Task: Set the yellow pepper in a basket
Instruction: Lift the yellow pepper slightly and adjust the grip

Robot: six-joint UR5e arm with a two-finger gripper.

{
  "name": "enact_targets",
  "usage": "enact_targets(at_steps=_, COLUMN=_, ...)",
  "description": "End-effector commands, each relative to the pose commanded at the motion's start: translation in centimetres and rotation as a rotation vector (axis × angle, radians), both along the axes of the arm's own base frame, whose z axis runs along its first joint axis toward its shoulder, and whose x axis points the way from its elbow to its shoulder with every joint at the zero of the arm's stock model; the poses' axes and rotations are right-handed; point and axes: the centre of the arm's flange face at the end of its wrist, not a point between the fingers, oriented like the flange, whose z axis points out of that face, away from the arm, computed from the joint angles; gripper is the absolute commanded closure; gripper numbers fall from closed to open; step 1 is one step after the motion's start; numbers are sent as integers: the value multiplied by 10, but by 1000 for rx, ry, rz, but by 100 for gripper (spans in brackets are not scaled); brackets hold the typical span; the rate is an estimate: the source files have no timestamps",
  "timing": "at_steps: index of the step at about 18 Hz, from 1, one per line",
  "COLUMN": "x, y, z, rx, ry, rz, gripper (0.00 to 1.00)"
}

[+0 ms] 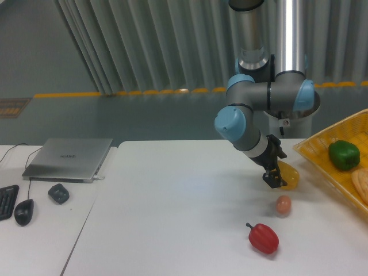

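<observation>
gripper (276,179) near yellow pepper (287,177), egg (283,205) below, basket (315,156) right

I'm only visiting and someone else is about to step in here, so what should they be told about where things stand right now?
Hand: near the yellow pepper; whether it is around it or shut cannot be told from this view.
Yellow pepper: on the table, left of the basket, not in it.
Basket: at the right edge, with a green pepper inside.
Nearby on the table: a red pepper and a small pinkish egg-like thing.
Done: hand has come near the pepper.
Left: grasp it if it isn't held already, carry it right and put it in the basket.
</observation>
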Motion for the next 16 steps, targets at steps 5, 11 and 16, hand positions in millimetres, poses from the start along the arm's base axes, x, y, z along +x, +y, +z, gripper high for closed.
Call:
enact_targets(at_steps=5, x=1, y=-1, z=-2, rx=-23, ry=24, rz=-16, gripper=0)
enact_targets(at_steps=11, x=9, y=2, z=-6, rx=-45, ry=41, rz=-41, gripper=0)
enact_targets(at_steps=16, x=11, y=-1, z=-11, rx=-67, ry=59, rz=-48, gripper=0)
